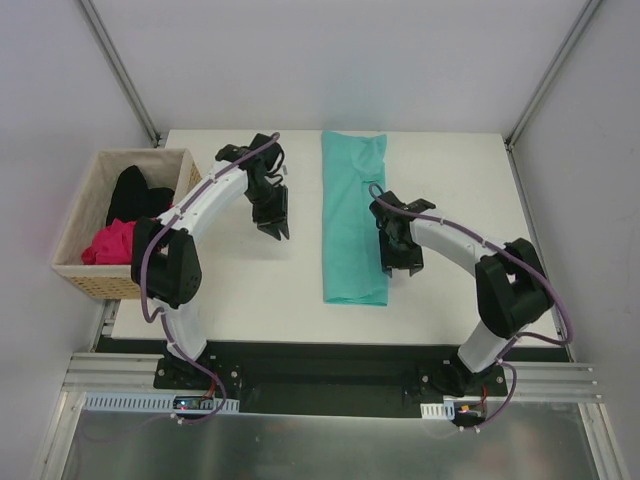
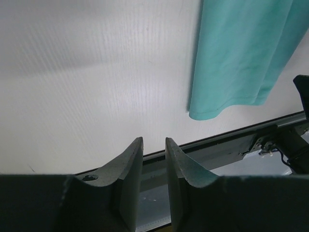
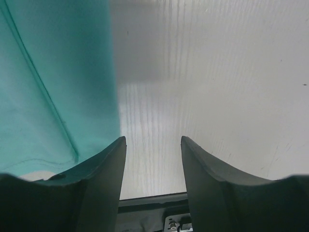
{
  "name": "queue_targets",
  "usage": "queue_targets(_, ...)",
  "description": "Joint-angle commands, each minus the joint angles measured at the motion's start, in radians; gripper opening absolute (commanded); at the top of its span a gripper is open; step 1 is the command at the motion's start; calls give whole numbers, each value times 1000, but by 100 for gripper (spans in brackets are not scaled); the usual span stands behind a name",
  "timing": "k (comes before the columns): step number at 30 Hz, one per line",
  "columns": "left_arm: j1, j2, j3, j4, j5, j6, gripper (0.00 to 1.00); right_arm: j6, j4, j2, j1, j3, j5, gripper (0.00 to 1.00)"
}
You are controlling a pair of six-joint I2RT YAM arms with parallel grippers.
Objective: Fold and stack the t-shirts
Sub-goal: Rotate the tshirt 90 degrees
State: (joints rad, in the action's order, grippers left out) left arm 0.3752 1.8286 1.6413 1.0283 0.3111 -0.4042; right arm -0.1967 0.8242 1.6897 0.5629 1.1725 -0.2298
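We've got 1 teal t-shirt (image 1: 354, 220) on the white desk (image 1: 250, 290), folded lengthwise into a long narrow strip that runs from the far edge toward the arms. Left of it, the left claw (image 1: 277, 225) hangs over bare desk, well apart from the cloth. Its 2 fingers are only a narrow slot apart, with nothing between them. Over on the right, the right claw (image 1: 403, 262) sits at the strip's right edge, jaws apart and empty. In the wrist view, 1 finger is over teal and the gap is over desk. Off the desk's left side is the wicker basket (image 1: 75, 265), with a black t-shirt (image 1: 130, 195) and a pink t-shirt (image 1: 108, 243) bundled inside.
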Motion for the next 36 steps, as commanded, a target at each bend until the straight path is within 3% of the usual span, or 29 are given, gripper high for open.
queue_targets(1,79,18,-17,-33,11,-12,25,-78,-31,-96,34,-39,-8,52)
queue_targets(6,160,63,-21,-37,-4,-16,26,-109,-27,-111,77,-54,-14,58)
queue_targets(13,221,104,-46,-48,-6,-35,25,-125,-22,-82,137,-36,9,58)
queue_targets(29,218,69,-15,-48,-55,-61,25,-118,-20,44,221,78,49,55)
queue_targets(36,200,41,-17,-25,-67,-41,25,-155,-54,57,241,36,66,54)
